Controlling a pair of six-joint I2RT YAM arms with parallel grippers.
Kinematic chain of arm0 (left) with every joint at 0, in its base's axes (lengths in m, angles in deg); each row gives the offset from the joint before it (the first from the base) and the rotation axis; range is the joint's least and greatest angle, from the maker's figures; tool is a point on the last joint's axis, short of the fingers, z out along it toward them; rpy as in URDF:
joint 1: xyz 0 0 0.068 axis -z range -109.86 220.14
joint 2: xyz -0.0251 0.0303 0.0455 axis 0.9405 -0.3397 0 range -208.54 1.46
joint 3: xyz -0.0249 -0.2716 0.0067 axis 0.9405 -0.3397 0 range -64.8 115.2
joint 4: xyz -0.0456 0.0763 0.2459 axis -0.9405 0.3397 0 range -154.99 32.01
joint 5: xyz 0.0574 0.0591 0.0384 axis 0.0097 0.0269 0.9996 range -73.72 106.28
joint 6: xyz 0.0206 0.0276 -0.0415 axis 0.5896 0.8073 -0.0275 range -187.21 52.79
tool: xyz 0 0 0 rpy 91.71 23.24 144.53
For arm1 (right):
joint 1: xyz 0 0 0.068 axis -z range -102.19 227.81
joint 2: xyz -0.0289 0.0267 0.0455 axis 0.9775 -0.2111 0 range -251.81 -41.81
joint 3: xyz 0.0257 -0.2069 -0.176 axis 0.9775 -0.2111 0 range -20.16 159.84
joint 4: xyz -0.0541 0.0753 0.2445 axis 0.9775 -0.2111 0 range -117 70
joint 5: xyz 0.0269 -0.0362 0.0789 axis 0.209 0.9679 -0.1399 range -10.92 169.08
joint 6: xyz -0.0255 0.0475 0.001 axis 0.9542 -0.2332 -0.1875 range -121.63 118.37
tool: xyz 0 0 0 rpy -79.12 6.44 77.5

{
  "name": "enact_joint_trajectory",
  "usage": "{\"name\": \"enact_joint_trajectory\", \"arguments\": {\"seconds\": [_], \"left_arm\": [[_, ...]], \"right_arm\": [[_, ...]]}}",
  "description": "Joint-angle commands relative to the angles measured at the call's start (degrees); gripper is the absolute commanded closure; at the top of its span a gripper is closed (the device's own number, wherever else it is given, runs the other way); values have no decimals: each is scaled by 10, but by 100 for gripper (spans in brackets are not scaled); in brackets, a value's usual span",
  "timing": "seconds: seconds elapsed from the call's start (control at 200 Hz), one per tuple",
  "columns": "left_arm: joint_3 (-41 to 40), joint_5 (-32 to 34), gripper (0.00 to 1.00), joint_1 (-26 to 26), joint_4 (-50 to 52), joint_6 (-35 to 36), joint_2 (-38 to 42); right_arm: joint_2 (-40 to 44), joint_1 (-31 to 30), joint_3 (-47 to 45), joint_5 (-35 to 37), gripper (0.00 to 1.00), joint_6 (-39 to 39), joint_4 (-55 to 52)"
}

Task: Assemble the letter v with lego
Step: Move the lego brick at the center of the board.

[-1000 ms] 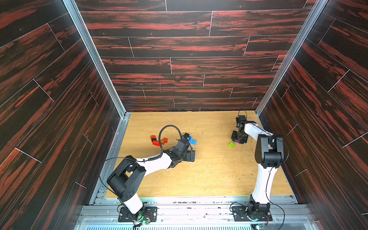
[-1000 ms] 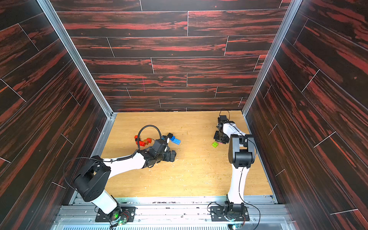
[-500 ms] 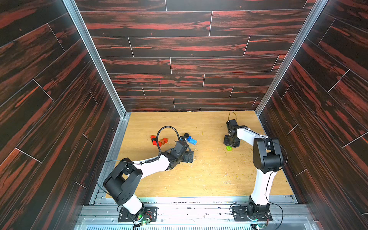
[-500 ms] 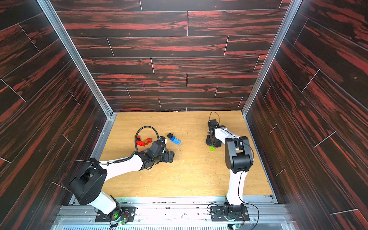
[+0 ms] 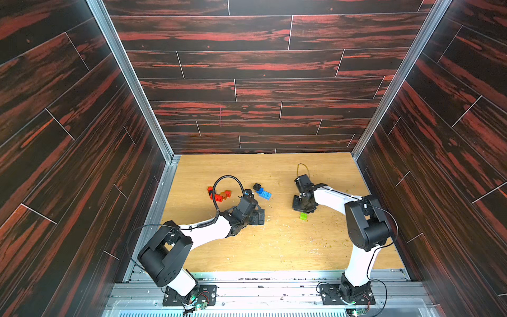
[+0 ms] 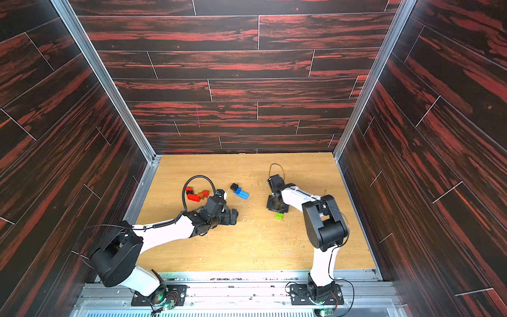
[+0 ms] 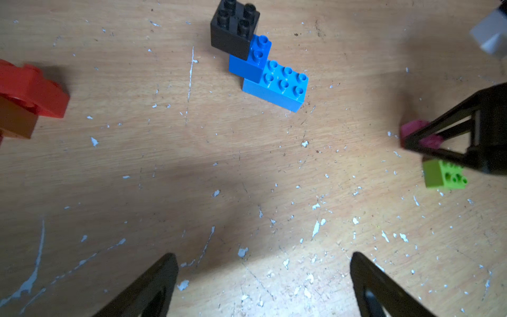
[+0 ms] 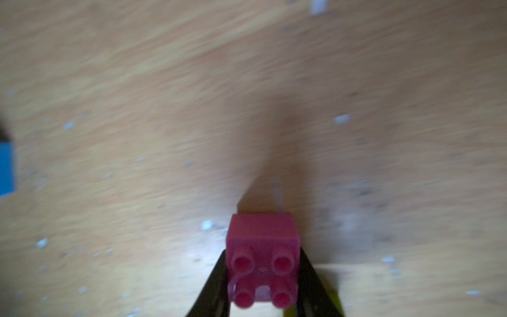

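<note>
1. My right tool (image 8: 263,259) is clamped on the pink brick (image 8: 262,236), over the counter (image 8: 137,109).
2. My left tool (image 7: 263,258) gapes wide, holding nothing.
3. In a top view, the green brick (image 5: 303,216) lies at the right tool's 6 o'clock.
4. Blue bricks (image 5: 264,193) joined to a black brick (image 5: 256,187) sit at the left tool's 12 o'clock, and red bricks (image 5: 219,195) at its 10.

Pink brick (image 8: 262,260), green brick (image 7: 443,175), black brick (image 7: 234,26), blue brick (image 7: 251,61), light-blue brick (image 7: 279,86) and red bricks (image 5: 218,197) contrasted with the pale woodgrain table (image 5: 274,247) and dark, red-streaked walls (image 5: 260,63).
</note>
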Motion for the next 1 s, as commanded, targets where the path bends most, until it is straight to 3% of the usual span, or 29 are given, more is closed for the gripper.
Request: {"name": "enact_joint_trajectory", "arguments": {"seconds": [0.0, 0.085, 0.165, 0.476, 0.631, 0.772, 0.997], "left_arm": [[-18, 21, 0, 2, -1, -10, 40], [-30, 25, 0, 3, -1, -11, 56], [-44, 27, 0, 6, -5, -12, 70], [-80, 33, 0, 10, -2, -19, 115], [-88, 23, 0, 12, -3, -22, 126], [-99, 20, 0, 15, -16, -25, 130], [-98, 3, 0, 16, -15, -20, 126]], "right_arm": [[-59, -48, 15, -57, 79, -46, -10], [-85, -78, 60, -66, 79, -51, -18], [-93, -99, 104, -21, 79, -43, -41], [-29, -94, 154, 52, 79, 21, -125], [37, -90, 94, 95, 79, 49, -171], [112, -73, 9, 54, 79, 59, -154], [168, -53, -77, 49, 79, 65, -156]]}}
